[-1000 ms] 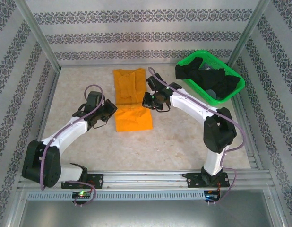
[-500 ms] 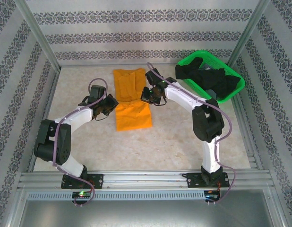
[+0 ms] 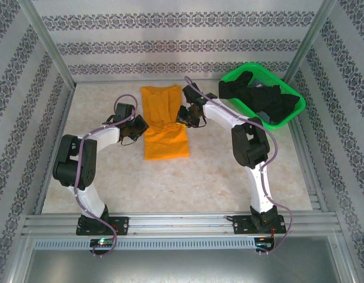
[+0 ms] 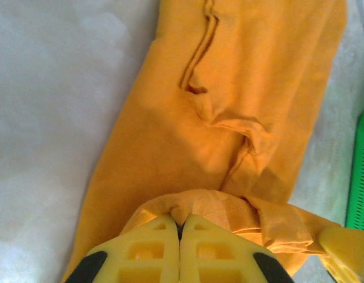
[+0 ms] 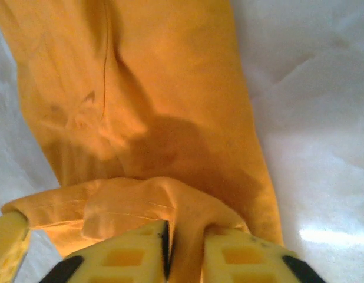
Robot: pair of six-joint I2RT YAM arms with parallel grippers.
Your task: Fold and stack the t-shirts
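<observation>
The mustard-orange t-shirt [image 3: 165, 127] lies as a long narrow strip on the table, running from near to far. A fold across its middle is raised between the two grippers. My left gripper [image 3: 141, 125] is at the shirt's left edge, and its jaws [image 4: 179, 221] are pressed together on a pinch of the orange t-shirt [image 4: 229, 88]. My right gripper [image 3: 184, 116] is at the right edge. Its fingers [image 5: 185, 234] stand slightly apart, with a bunch of the t-shirt [image 5: 164, 76] lying loosely between them. The black t-shirts [image 3: 265, 100] are heaped in the basket.
The green mesh basket [image 3: 251, 69] stands at the far right; its wall [image 4: 360, 177] also appears in the left wrist view. Metal frame posts and patterned walls ring the table. Bare tabletop [image 3: 217, 171] lies in front of the shirt.
Both grippers have moved away from the bases toward the shirt's far half, taking the raised fold along. The right fingers have parted a little.
</observation>
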